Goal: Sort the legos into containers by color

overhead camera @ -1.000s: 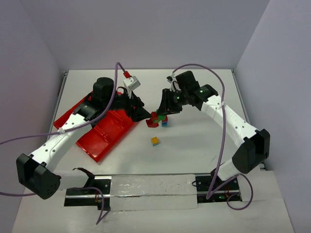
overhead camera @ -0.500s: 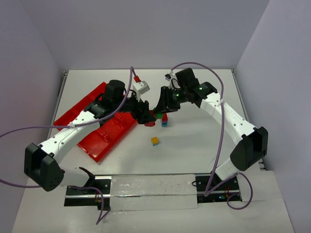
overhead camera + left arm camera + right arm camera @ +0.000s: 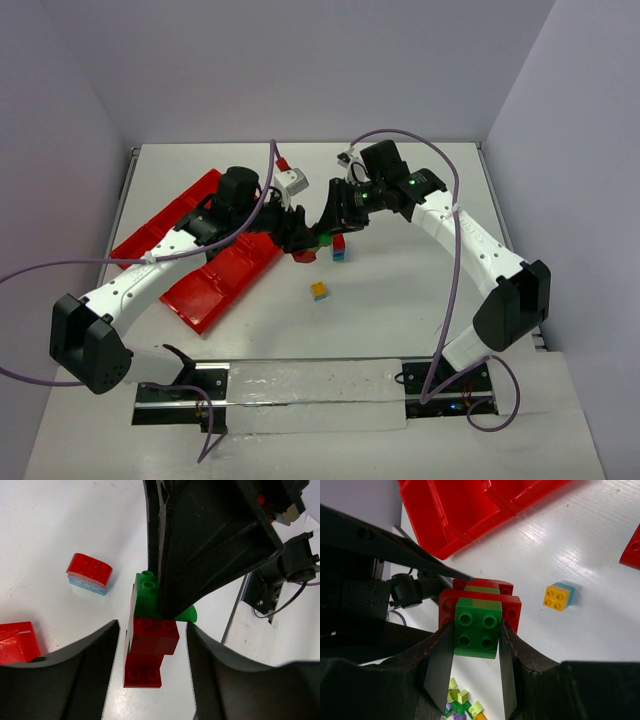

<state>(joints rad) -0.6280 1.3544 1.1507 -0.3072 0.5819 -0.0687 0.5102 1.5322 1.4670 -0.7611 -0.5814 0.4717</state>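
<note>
Right wrist view: at frame centre, the right gripper (image 3: pixel 476 642) is clamped on a small green studded plastic brick (image 3: pixel 478 625) joined to red studded bricks (image 3: pixel 512 608). In the left wrist view, the left gripper (image 3: pixel 152 650) has its jaws apart, flanking those red bricks.

Glossy red plastic tray (image 3: pixel 465 510); shiny studded plastic legos (image 3: pixel 477 627); matt black jaws; smooth white table (image 3: pixel 580 545), faintly streaked.

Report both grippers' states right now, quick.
Left gripper: open, jaws straddling the red bricks, gaps showing on both sides.
Right gripper: shut on the green brick.
</note>
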